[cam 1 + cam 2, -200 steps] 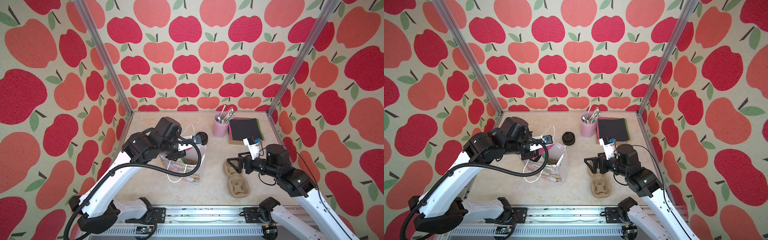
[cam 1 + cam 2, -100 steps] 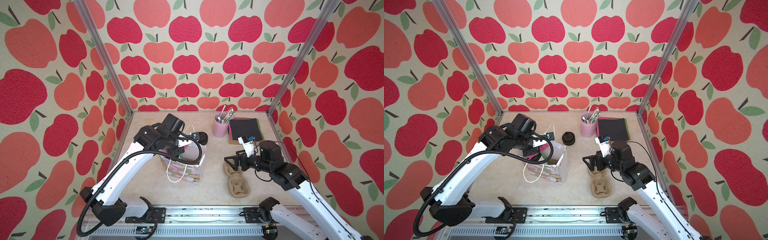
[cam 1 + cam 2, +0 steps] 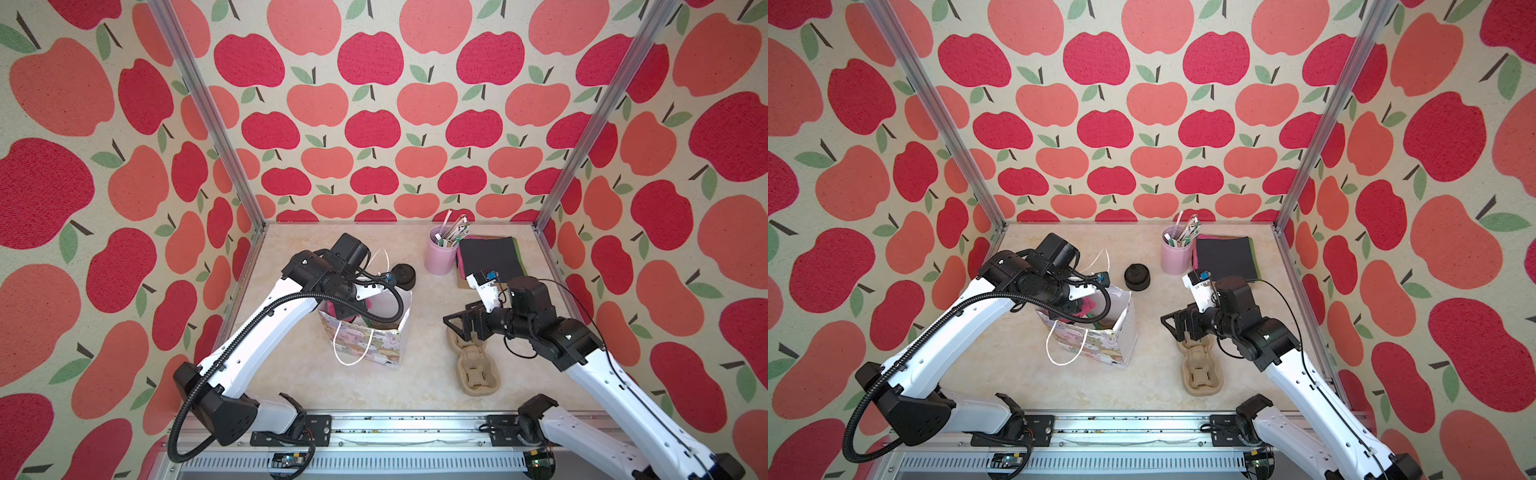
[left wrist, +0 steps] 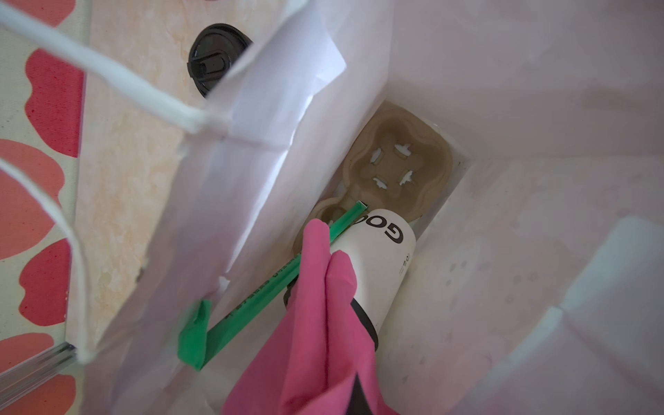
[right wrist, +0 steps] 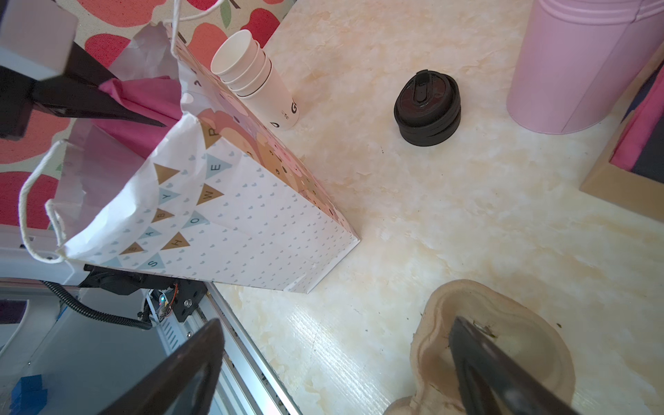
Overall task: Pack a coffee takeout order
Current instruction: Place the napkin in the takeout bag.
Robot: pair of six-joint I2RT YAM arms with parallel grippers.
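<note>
Only the left wrist view reveals the interior of the gift bag (image 4: 251, 118): a lidded white cup (image 4: 381, 258), a green straw (image 4: 273, 284) and a pulp carrier (image 4: 399, 151) are contained. The magenta-pink napkin (image 4: 316, 323) is pinched there by the closed left gripper (image 5: 154, 120). The right gripper (image 5: 336, 323) is held wide apart over a second carrier (image 3: 473, 365).

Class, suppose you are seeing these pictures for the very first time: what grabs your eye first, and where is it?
The loud apple-print walls hit first, all around the table. At the centre stands a patterned gift bag, where the left tool holds a magenta napkin over a lidded white cup and green straw inside. Beside it, the open right tool hangs over a pulp cup carrier.
</note>
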